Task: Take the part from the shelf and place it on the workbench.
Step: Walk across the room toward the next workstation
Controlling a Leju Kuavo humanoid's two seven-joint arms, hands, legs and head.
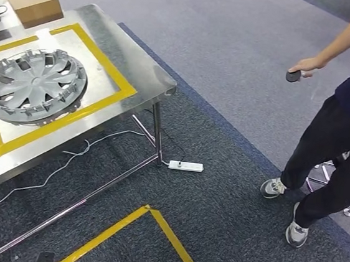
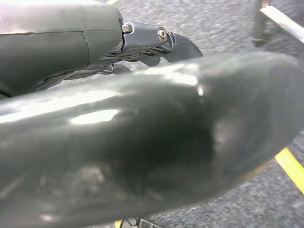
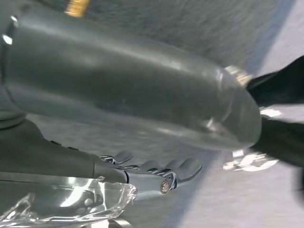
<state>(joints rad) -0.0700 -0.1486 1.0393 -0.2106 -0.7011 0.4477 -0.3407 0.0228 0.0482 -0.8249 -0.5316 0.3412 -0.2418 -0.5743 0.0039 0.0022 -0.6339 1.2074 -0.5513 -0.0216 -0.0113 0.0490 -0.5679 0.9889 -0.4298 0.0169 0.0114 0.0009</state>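
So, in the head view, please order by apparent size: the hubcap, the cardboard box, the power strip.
1. hubcap
2. cardboard box, though it lies farther from the camera
3. power strip

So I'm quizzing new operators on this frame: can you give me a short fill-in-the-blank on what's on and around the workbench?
1. The silver wheel cover lies on the workbench inside a rectangle of ____ tape.
2. At the workbench's far corner sits a brown ____ box.
3. On the carpet beyond the workbench leg lies a white ____.
4. The person holds a small ____ object in an outstretched hand.

Missing words: yellow; cardboard; power strip; dark
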